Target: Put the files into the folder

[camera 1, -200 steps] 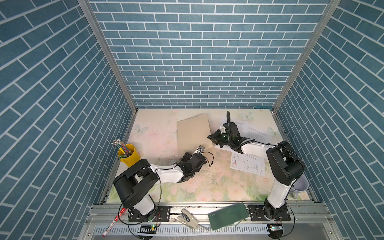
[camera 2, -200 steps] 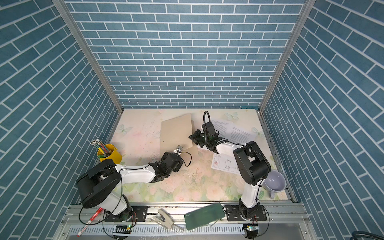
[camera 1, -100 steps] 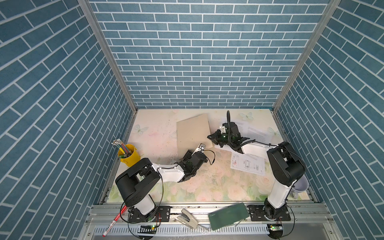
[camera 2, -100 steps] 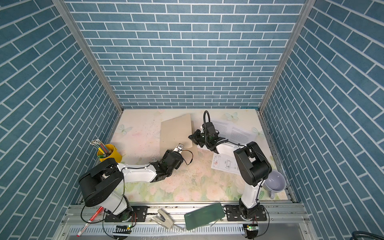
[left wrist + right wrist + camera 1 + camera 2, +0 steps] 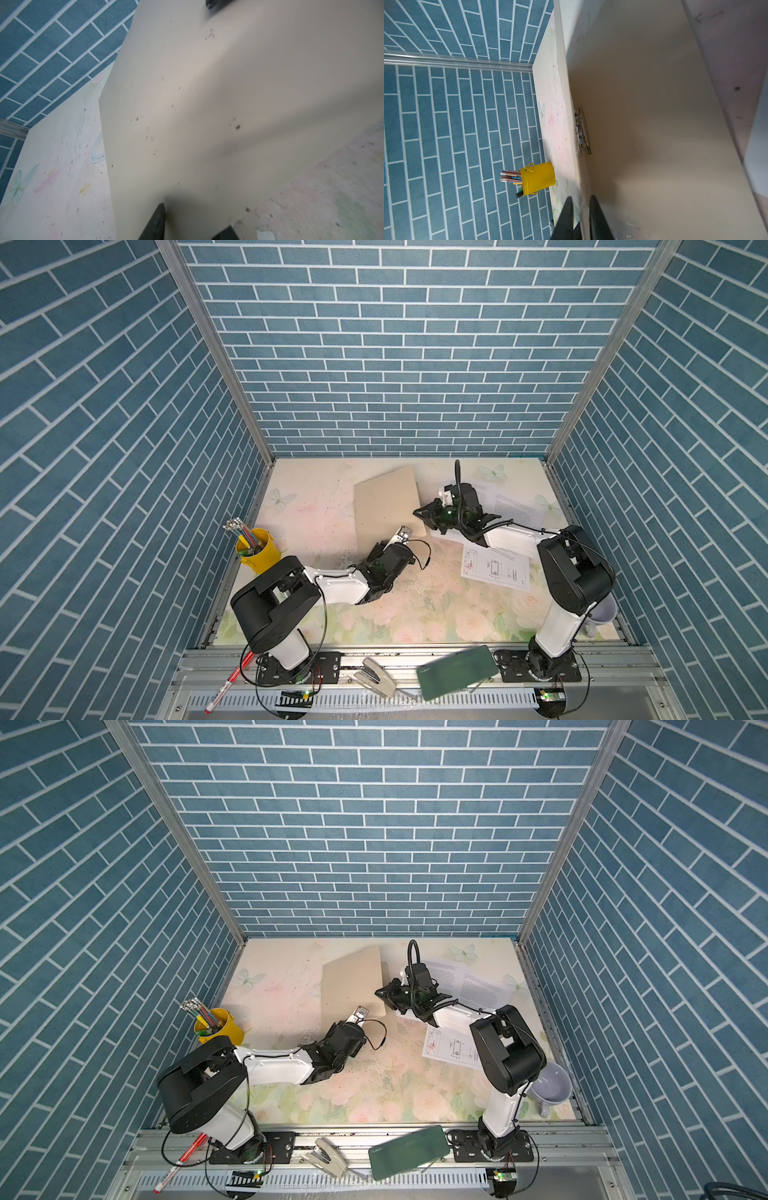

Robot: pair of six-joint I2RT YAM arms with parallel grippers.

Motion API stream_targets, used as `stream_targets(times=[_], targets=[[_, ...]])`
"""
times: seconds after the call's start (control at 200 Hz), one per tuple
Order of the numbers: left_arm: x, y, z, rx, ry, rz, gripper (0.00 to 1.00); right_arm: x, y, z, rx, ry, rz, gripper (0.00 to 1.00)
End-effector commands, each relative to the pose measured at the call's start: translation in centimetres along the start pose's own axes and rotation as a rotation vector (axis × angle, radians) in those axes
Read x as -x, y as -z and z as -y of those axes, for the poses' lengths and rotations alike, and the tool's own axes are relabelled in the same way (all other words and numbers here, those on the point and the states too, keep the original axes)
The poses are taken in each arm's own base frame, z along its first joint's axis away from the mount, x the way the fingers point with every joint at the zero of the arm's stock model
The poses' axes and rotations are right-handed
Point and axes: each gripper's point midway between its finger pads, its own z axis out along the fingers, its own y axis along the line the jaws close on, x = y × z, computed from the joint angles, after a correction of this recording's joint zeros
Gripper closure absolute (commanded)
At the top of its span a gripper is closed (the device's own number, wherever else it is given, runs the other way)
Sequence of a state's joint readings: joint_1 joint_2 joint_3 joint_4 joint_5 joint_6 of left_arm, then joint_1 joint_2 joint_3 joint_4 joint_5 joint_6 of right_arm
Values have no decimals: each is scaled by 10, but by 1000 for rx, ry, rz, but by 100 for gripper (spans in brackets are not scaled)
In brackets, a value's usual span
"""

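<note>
Tan kraft cardboard folder (image 5: 384, 506) lies at the back middle of the floral-printed table mat (image 5: 415, 605), its cover raised at a slant over the lower leaf. A small metal clip fastener (image 5: 583, 133) shows at the inner spine.

The right gripper (image 5: 581, 197) stands astride the cover's free edge, its fingers narrowly parted. Whether they pinch the board cannot be told. The left gripper (image 5: 195, 216) has a finger on each side of the cover's near corner, with a wider gap between them, and a firm grip cannot be told either.

The step in hand appears to be passing the cover from one gripper to the other. One grip should be sure before the other lets go, or the cover will likely drop shut. The hold should also sit near the corner, leaving the opening free.

None of the files is in the folder yet:
- Two white paper sheets of dense black text (image 5: 515, 510) lie right of the folder, partly under the right arm.
- The white paper sheet of line drawings with a red mark (image 5: 494, 572) lies nearer the front, beside that arm's elbow.

The right arm itself covers the text sheets.

Well apart from the work are a yellow metal pencil pot (image 5: 257, 549) and a grey mug (image 5: 548, 1085). On the front rail are a dark green flat case (image 5: 457, 672), a stapler (image 5: 374, 676) and a red pen (image 5: 228, 680).
</note>
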State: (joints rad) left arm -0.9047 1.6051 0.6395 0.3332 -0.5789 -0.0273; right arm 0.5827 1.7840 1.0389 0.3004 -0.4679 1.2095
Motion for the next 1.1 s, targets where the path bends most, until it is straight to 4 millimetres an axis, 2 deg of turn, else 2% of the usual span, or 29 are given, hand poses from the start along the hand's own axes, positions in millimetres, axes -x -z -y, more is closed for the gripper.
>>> stream_targets(times=[0.0,0.19,0.31,0.49,0.595,0.76,0.87,1.095], targets=[[4,2,3,-14,5,14,68,1,10,-28,50,70,7,78],[8,9,-5,1,42,42,74,4,17,-31,41,103,32,70],[12,16,-12,9,82,72,79,4,18,-33,40,119,30,68],[15,24,-18,8,149,107,86,10,26,-35,33,154,79,57],[17,27,-23,12,203,124,87,16,37,-35,17,193,141,50],[17,30,-33,2,317,161,88,24,45,-25,-10,211,221,47],[20,35,-39,2,370,190,88,24,37,-13,-9,194,230,46],[19,42,-52,7,461,234,88,7,-5,10,15,152,119,49]])
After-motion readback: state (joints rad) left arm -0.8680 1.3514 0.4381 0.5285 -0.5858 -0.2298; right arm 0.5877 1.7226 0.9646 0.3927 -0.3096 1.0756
